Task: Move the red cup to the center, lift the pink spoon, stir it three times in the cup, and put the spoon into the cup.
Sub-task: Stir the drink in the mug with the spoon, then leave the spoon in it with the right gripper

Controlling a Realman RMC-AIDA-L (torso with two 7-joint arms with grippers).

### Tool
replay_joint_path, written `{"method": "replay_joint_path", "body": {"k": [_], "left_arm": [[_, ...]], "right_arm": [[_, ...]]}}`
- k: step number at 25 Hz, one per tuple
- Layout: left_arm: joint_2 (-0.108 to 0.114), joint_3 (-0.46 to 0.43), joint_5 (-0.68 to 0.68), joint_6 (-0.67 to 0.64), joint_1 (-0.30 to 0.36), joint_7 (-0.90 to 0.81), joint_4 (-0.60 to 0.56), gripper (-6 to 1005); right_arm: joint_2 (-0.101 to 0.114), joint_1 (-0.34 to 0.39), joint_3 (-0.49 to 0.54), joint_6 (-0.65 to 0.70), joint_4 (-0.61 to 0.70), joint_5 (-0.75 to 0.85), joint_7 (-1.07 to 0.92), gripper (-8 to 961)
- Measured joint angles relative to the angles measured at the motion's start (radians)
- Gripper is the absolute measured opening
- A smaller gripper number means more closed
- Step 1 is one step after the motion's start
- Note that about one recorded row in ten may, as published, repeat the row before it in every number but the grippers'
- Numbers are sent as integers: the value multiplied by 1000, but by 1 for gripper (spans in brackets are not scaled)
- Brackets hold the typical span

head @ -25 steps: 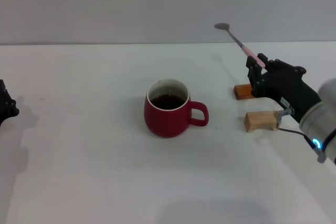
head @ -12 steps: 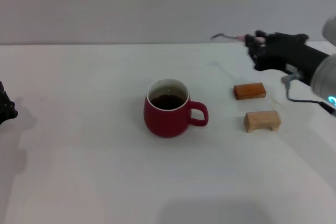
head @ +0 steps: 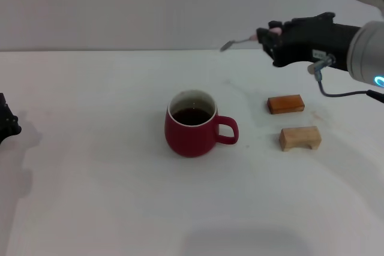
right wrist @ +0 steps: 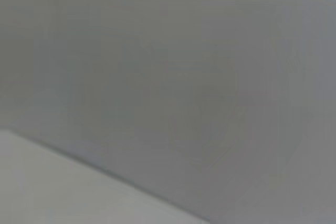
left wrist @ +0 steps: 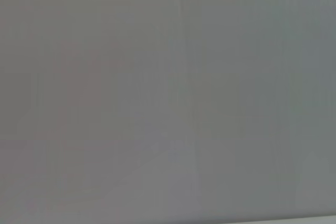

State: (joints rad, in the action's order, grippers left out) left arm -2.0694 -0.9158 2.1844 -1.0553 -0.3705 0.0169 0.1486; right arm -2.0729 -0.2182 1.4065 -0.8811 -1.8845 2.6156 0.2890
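The red cup (head: 193, 125) stands in the middle of the white table, handle toward the right, dark liquid inside. High above the table's far right, my right gripper (head: 271, 39) is shut on the pink spoon (head: 243, 41). The spoon lies nearly level, its grey bowl pointing left, well above and to the right of the cup. The left gripper (head: 6, 124) is parked at the left edge of the head view. Both wrist views show only grey wall and a strip of table.
An orange-brown flat block (head: 285, 104) and a tan wooden block (head: 299, 138) lie right of the cup, below the right gripper. The white table (head: 108, 196) stretches across the whole view.
My right gripper has risen from beside the blocks and moved left with the spoon. The spoon has tipped from steeply upright to nearly level. The cup and left arm have not moved.
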Motion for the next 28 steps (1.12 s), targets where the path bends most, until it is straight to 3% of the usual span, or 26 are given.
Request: {"method": "replay_joint_path", "body": {"k": [10,18,28], "left_arm": [[0,0,0,0,-1,0,-2,-2],[2,0,0,0,-1,0,-3,-2],[2,0,0,0,2,0,-3,-2]], "right_arm": [[-1,-103,-31,-271,-117,47,-41,163],[-3,-108,-118,-281,-115,75,-72,162],[-6,-111,-140,-232,-25,92,-77,163]]}}
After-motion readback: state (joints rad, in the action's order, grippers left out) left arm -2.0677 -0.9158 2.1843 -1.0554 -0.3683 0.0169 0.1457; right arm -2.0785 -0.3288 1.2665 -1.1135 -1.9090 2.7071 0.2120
